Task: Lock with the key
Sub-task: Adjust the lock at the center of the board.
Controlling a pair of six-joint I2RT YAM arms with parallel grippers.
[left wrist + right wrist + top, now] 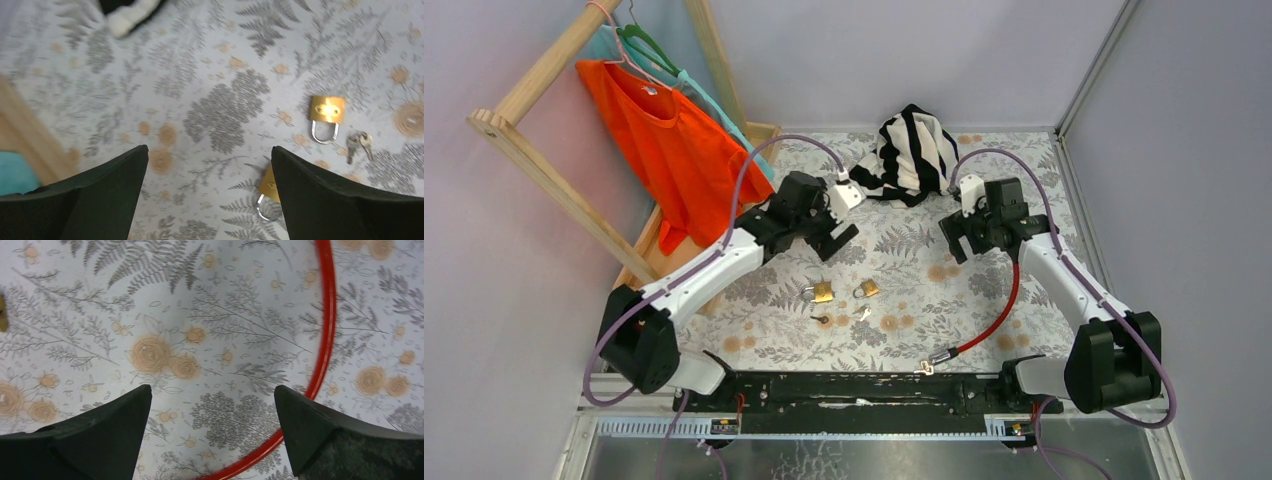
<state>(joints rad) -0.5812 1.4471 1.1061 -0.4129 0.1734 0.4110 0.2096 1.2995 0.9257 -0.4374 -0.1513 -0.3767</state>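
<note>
Two brass padlocks lie on the flowered cloth, one (822, 291) left of the other (867, 289). Just in front of them lie a silver key (862, 313) and a small dark key (822, 320). My left gripper (834, 243) hovers behind the padlocks, open and holding nothing. In the left wrist view one padlock (327, 110) lies flat with the keys (359, 142) beside it. The other padlock (268, 187) is half hidden behind my right finger (320, 195); the left gripper (209, 150) is open there too. My right gripper (956, 240) (212, 390) is open over bare cloth.
A red cable (994, 315) (325, 340) curves from under the right arm to a metal end (929, 365) near the front rail. A black-and-white striped cloth (909, 150) lies at the back. A wooden rack (534, 150) holding an orange shirt (669, 145) stands at the left.
</note>
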